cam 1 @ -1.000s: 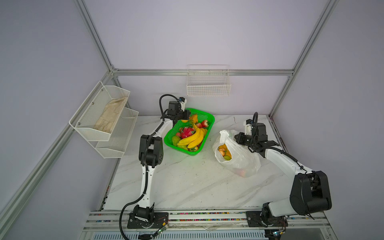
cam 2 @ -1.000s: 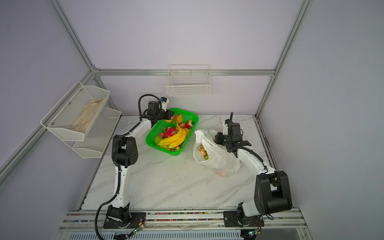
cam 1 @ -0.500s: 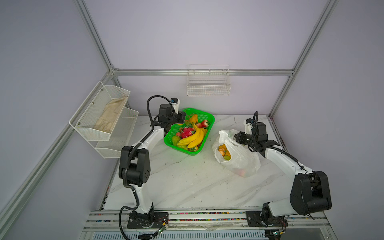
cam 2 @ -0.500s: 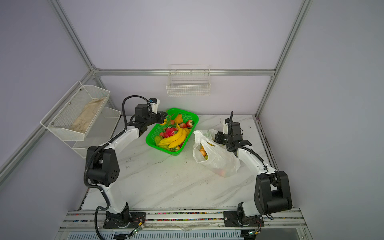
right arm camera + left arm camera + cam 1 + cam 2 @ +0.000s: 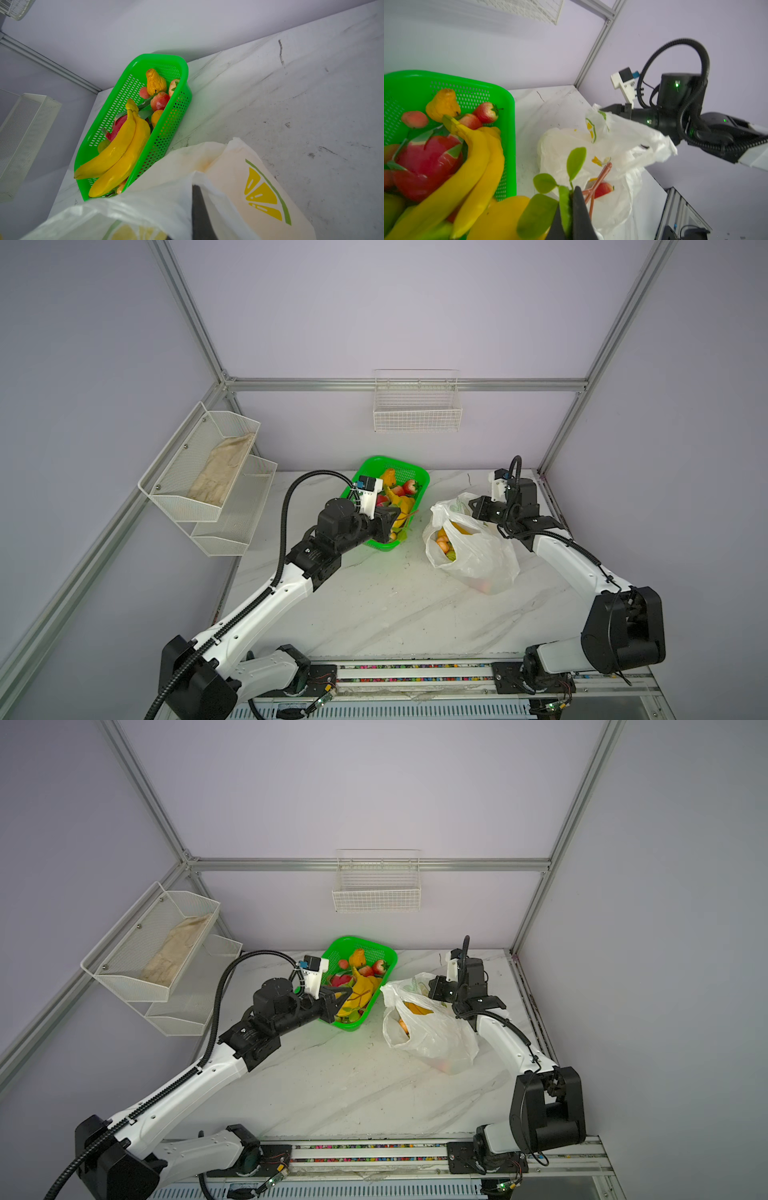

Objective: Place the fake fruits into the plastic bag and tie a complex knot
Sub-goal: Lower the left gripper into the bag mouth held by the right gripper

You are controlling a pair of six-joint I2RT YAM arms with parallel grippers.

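On marble tabletop [image 5: 395, 614], green basket [image 5: 384, 545], plastic bag [image 5: 482, 556] (lilac walls [image 5: 395, 315])

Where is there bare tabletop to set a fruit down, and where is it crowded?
Bare: the marble tabletop stretch from the green basket and plastic bag forward to the front rail. Crowded: the narrow gap between basket and bag, beside the left gripper shut on a leafy fruit sprig.

Basket [image 5: 380, 546] at my eleven o'clock, bright green mesh; bananas [image 5: 124, 143] yellow; leafy fruit [image 5: 533, 216] yellow-green; bag [image 5: 482, 560] at two o'clock, white, yellow lemon print [image 5: 261, 195].
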